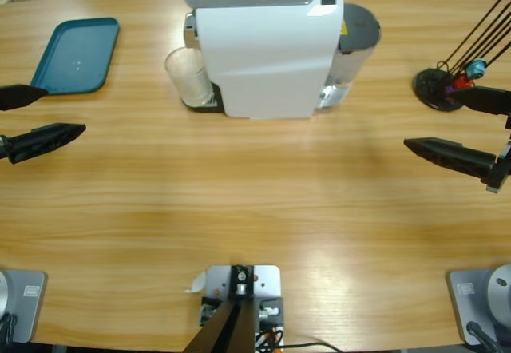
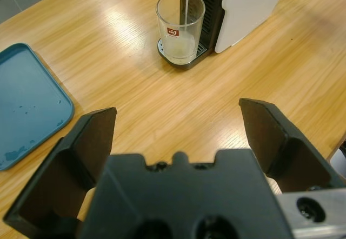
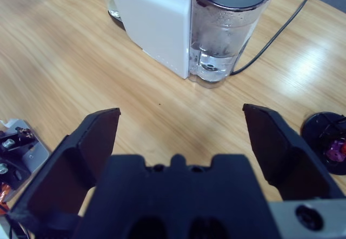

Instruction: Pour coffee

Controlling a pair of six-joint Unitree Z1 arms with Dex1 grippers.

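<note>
The glass point(image 2: 180, 27) stands on the coffee machine point(image 1: 267, 45) drip tray, under the spout, well ahead of my left pincer point(image 2: 178, 136), a thin stream falling in. Both pincers are wide, holding nothing. My right pincer point(image 3: 181, 136) faces the water tank point(image 3: 230, 31).

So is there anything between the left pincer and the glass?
No, only bare table lies between the left pincer and the glass, seen in the left wrist view.

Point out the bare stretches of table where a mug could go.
The wide wooden strip between the two open grippers, left and right, before the white coffee machine. The flat teal tray is bare too. Crowded: around the clear glass and black capsule stand.
</note>
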